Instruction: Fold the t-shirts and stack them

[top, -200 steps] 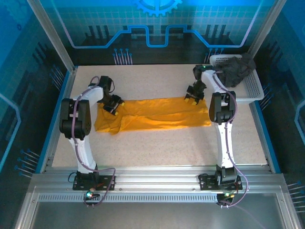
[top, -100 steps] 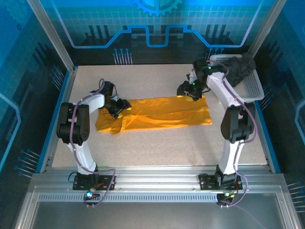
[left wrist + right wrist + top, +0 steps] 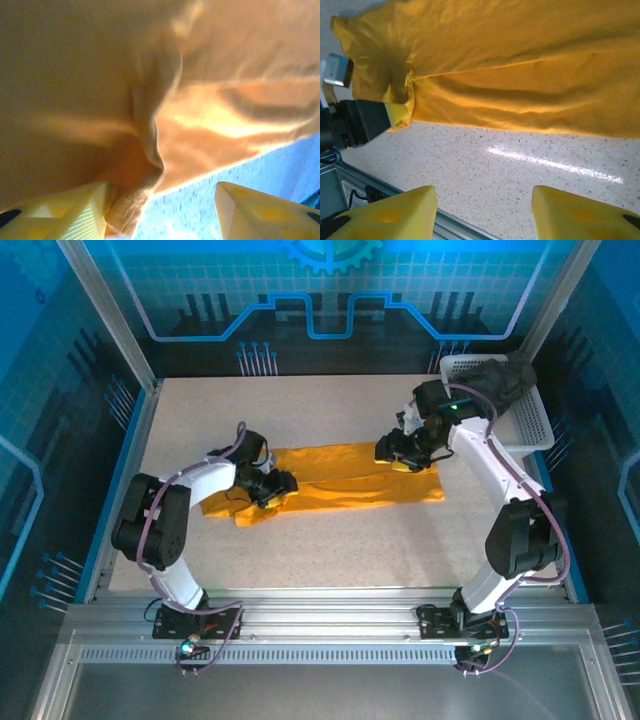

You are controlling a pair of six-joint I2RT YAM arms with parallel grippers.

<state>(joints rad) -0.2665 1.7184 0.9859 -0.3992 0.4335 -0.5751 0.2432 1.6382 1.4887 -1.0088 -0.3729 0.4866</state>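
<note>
While working the orange t-shirt (image 3: 350,475) into a tidier fold, treat its left end as the trouble spot. Find the shirt stretched as a long band across the middle of the table (image 3: 330,550), clear of every edge, rumpled and doubled at that left end. Find the dark grey t-shirt (image 3: 500,380) heaped in the white basket (image 3: 538,430) at the far right corner, apart from both grippers.

Note the left gripper (image 3: 275,488) low over the rumpled end, jaws apart, with a hem roll against one finger (image 3: 65,212) and nothing pinched between the two. Note the right gripper (image 3: 405,455) above the right half of the band, jaws wide, with bare table between them.

Judge the step as taking a fresh hold for the next fold. Do it well by setting each pair of fingers around one layered edge, closing fully before lifting, and carrying both ends level to avoid twisting the band.

Trust the top camera for the overall lie and both arms' places. Look to the left wrist for the hem roll and the gap beside it. Look to the right wrist for the long crease and the cloth draped over the left gripper's yellow finger.
</note>
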